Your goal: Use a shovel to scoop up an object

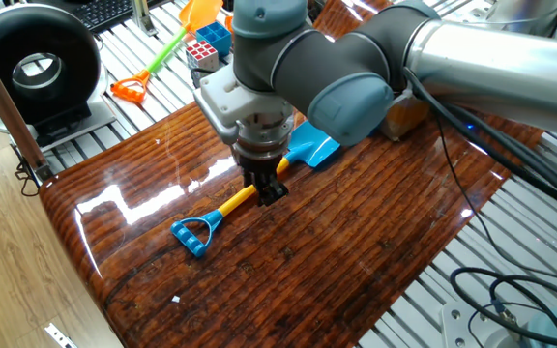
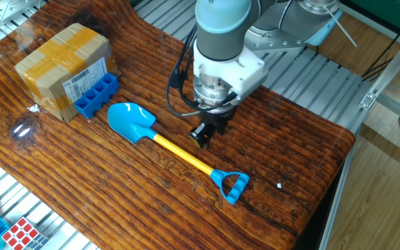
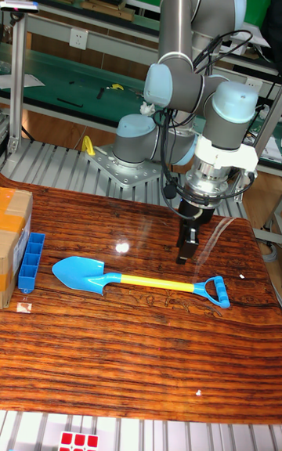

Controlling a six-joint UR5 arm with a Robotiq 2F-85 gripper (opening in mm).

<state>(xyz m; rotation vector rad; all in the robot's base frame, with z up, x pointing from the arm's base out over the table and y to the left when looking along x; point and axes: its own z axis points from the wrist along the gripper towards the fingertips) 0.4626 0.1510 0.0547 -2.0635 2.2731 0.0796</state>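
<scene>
We see the shovel [image 2: 169,147] flat on the surface [image 2: 290,173], blade just beside the block [image 2: 94,95]; our tool [image 2: 205,135] hovers above the shaft, fingers seemingly narrow, empty; we judge it light, stiff, slippery plastic; grip mid-shaft.

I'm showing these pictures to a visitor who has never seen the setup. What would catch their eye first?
Probably the big grey robot arm, its gripper hanging just above the glossy wooden table, near the yellow shaft of the toy shovel. That bright blue and yellow shovel lies flat mid-table, its blade pointing toward a blue block set against a cardboard box.
</scene>
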